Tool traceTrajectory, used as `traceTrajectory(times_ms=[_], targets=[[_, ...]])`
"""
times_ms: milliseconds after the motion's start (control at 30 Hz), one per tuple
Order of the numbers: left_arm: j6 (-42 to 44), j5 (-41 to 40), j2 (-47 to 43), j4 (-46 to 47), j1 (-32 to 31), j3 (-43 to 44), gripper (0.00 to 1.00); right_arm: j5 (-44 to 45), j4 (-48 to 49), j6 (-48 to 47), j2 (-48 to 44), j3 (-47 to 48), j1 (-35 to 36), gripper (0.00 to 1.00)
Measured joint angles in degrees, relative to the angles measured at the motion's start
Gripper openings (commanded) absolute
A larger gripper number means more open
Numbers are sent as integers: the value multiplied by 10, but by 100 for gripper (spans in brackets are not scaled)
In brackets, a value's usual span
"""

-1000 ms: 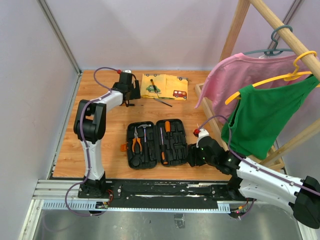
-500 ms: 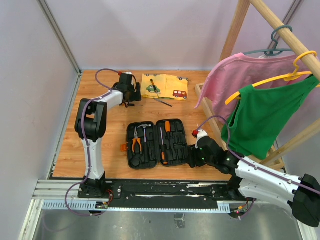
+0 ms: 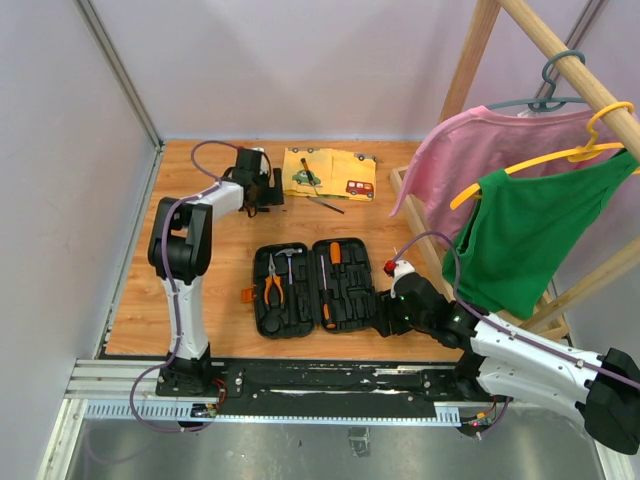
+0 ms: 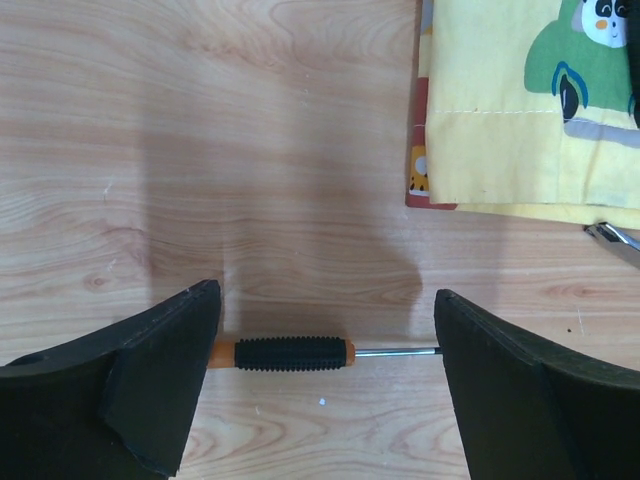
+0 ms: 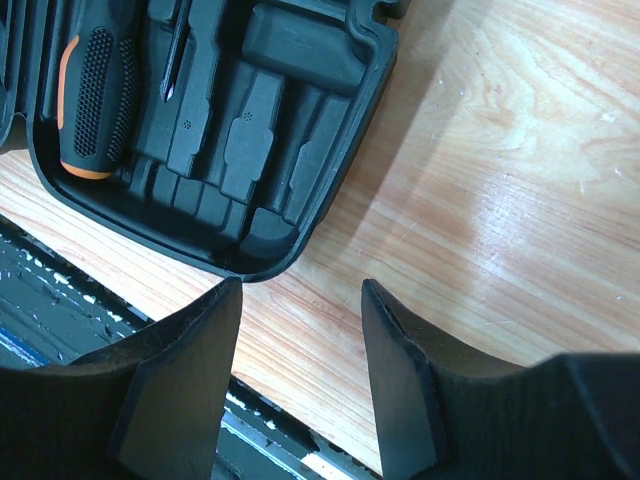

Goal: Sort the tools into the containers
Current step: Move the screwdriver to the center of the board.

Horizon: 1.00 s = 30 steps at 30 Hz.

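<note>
1. Pickup step: left gripper (image 4: 325, 312) hung spread wide, straddling a small black-grip screwdriver (image 4: 295, 353) lying flat on the table near the far edge, left of the yellow cloth (image 4: 520, 110).
2. Idle: right gripper (image 5: 300, 300) parted, holding nothing, beside the open tool case (image 5: 270, 130) at the near edge.
3. Next, likely: lower, pinch the grip, carry it to a free slot.

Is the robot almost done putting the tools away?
About halfway, it looks. Done: pliers, a hammer and two screwdrivers lie in the open case. In hand: nothing gripped yet; the left gripper is open over a small screwdriver lying on the table. Left: that one, another screwdriver on the yellow cloth and a thin tool beside it. The right gripper is open beside the case.
</note>
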Motion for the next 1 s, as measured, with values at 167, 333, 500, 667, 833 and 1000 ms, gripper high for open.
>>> traceTrajectory(times_ms=[167, 333, 500, 667, 833, 1000], targets=[[-3, 33, -11, 24, 11, -23, 94, 0, -1, 0, 0, 0, 0, 53], [-7, 54, -22, 48, 19, -46, 94, -3, -2, 0, 0, 2, 0, 53], [-7, 55, -41, 67, 20, -78, 94, -5, -3, 1, -2, 2, 0, 53], [-11, 46, -74, 71, 21, -124, 94, -10, -4, 4, -3, 2, 0, 53], [-12, 45, -95, 80, 21, -155, 93, -14, -4, 6, -2, 2, 0, 53], [-11, 47, -109, 91, 21, -178, 91, -15, -4, 7, -2, 2, 0, 53]])
